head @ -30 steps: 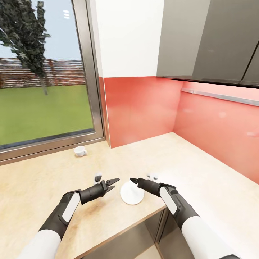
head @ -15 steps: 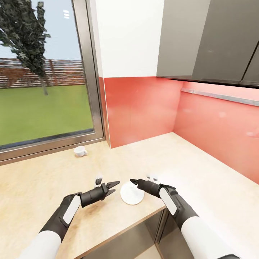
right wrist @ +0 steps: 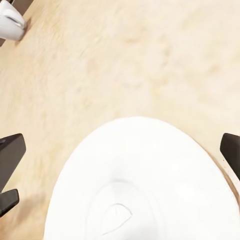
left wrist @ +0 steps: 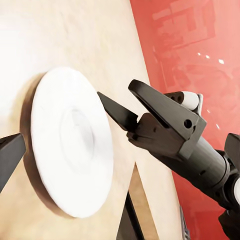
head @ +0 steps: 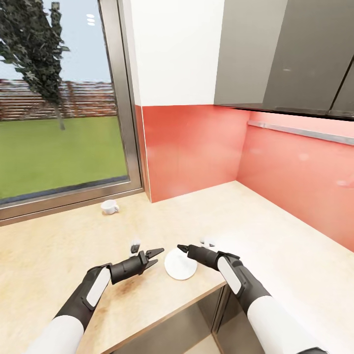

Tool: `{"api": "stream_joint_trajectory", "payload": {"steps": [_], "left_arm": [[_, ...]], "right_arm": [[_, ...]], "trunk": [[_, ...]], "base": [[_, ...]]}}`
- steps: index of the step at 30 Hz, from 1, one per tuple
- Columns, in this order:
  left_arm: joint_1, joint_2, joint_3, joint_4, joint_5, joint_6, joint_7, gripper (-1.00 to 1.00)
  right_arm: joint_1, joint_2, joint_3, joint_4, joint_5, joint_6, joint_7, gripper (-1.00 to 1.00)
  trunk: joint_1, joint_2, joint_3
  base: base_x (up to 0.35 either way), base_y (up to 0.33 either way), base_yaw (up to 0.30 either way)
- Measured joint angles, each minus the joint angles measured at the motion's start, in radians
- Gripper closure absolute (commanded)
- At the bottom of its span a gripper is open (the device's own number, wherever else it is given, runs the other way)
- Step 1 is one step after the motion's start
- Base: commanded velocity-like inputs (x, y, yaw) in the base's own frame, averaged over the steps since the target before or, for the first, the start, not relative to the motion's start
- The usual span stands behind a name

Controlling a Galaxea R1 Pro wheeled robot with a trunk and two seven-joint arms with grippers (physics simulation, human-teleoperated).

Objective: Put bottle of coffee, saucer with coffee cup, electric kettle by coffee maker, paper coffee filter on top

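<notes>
1. A long, light wood-look countertop [head: 275, 236] runs along a shiny red wall [head: 196, 147] and bends round a corner.
2. A small, flat, round white saucer [head: 180, 264] lies on the countertop, close to its front edge.
3. The saucer has nothing on it.
4. The left gripper [head: 156, 254], black with pointed tips, hangs just beside the saucer on the window side. Its two fingers are spread a little way apart and hold nothing.
5. The right gripper [head: 182, 248], also black, hangs just over the far edge of the saucer. In the left wrist view its fingers [left wrist: 150, 100] stand spread apart, with nothing between them.
6. The two grippers point at each other, tips near but not touching.
7. In the right wrist view the saucer [right wrist: 150, 185] lies between that gripper's two dark finger ends, which stand wide apart.
8. A tiny white coffee cup [head: 109, 207] with a small loop handle stands on the countertop next to the big window [head: 59, 108]. It is well apart from the saucer.
9. Dark grey cupboards [head: 295, 54] hang on the wall above the countertop.
</notes>
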Motion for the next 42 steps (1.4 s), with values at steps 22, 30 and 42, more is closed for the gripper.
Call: {"api": "stream_joint_trajectory", "payload": {"steps": [22,30,42], "left_arm": [[0.0,-0.002,0.001,0.013,0.001,0.004,0.0,-1.0],[0.0,-0.002,0.002,0.015,0.0,0.008,-0.001,-1.0],[0.0,-0.006,-0.001,0.015,-0.003,0.008,-0.015,-1.0]], "right_arm": [[0.0,0.002,0.001,0.022,-0.001,-0.001,0.054,-1.0],[0.0,0.002,0.001,0.023,-0.001,-0.002,0.054,-1.0],[0.0,0.004,0.002,0.026,-0.001,-0.001,0.054,-1.0]], "trunk": [[0.0,0.0,0.0],[0.0,0.0,0.0],[0.0,0.0,0.0]], "base": [[0.0,0.0,0.0],[0.0,0.0,0.0],[0.0,0.0,0.0]]}}
